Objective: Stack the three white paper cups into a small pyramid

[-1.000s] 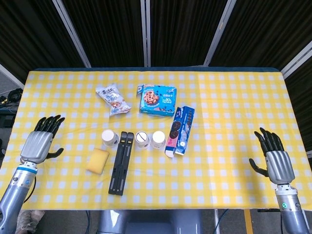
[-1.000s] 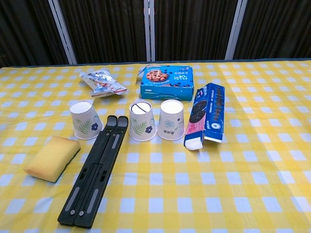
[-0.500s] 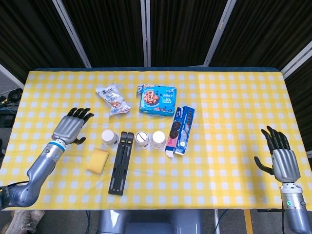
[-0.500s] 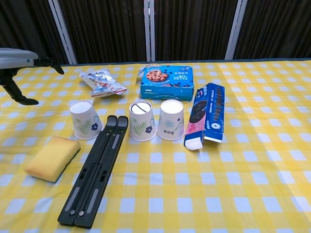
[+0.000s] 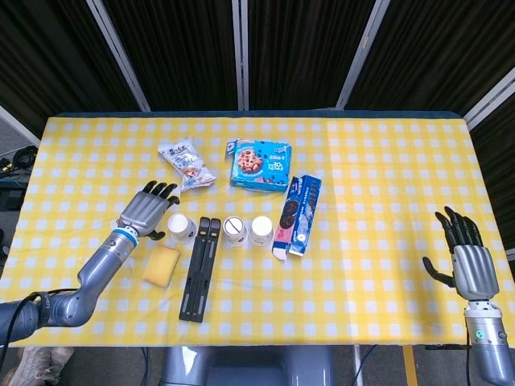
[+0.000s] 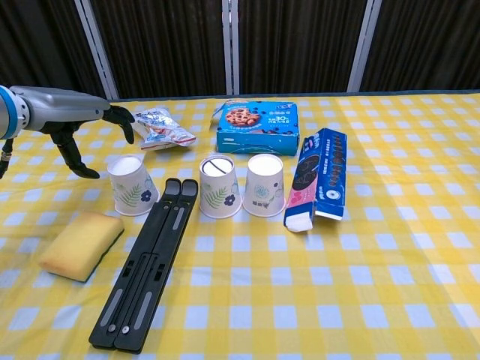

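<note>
Three white paper cups with prints (image 6: 220,187) stand upside down in a row on the yellow-checked worktop (image 6: 390,270). Only the head view shows the right hand (image 5: 469,261), fingers spread, empty. The left hand (image 6: 88,120), fingers apart, hovers beside the leftmost cup (image 5: 181,228). Blue cookie box (image 6: 257,127) lettering is probably "30", otherwise unreadable.

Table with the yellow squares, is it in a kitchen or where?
Probably not a kitchen; more likely a robot test room. Black curtains on metal poles hang behind the checked tablecloth, and paper cups, snacks and a sponge are laid out for the robot's left hand.
</note>
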Action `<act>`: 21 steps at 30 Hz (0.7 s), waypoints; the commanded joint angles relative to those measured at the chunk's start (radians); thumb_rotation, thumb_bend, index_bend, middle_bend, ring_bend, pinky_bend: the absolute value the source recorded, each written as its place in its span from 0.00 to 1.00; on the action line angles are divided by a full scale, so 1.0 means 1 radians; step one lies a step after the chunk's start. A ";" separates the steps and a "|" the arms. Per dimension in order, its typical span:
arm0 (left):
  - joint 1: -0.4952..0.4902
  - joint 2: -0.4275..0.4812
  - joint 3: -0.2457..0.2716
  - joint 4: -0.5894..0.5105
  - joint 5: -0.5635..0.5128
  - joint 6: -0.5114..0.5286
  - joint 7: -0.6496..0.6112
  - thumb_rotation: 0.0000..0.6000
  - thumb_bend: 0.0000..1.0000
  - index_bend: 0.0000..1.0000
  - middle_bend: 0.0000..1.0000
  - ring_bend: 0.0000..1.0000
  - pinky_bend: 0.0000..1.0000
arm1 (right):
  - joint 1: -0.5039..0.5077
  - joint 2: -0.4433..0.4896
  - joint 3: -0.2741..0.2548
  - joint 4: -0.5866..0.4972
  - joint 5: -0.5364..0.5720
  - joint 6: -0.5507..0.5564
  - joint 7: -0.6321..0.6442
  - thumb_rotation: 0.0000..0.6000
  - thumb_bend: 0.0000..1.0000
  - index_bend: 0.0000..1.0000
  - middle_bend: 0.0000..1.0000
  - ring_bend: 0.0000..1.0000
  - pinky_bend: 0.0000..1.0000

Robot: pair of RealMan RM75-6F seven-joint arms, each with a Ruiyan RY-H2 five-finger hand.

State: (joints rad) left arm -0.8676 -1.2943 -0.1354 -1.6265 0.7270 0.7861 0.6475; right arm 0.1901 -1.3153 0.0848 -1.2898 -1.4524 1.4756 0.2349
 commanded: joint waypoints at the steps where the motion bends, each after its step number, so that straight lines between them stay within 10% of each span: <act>1: -0.009 -0.003 0.008 -0.001 -0.010 0.007 0.004 1.00 0.25 0.24 0.00 0.00 0.00 | -0.001 0.001 0.002 0.001 -0.001 0.000 0.002 1.00 0.21 0.05 0.00 0.00 0.00; 21: -0.071 -0.070 0.046 0.029 -0.014 0.035 -0.029 1.00 0.31 0.38 0.00 0.00 0.00 | -0.013 0.007 0.017 -0.008 -0.017 0.006 0.006 1.00 0.21 0.05 0.00 0.00 0.00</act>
State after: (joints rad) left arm -0.9383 -1.3659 -0.0917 -1.5935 0.7097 0.8179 0.6206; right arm 0.1774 -1.3090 0.1018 -1.2977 -1.4691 1.4810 0.2405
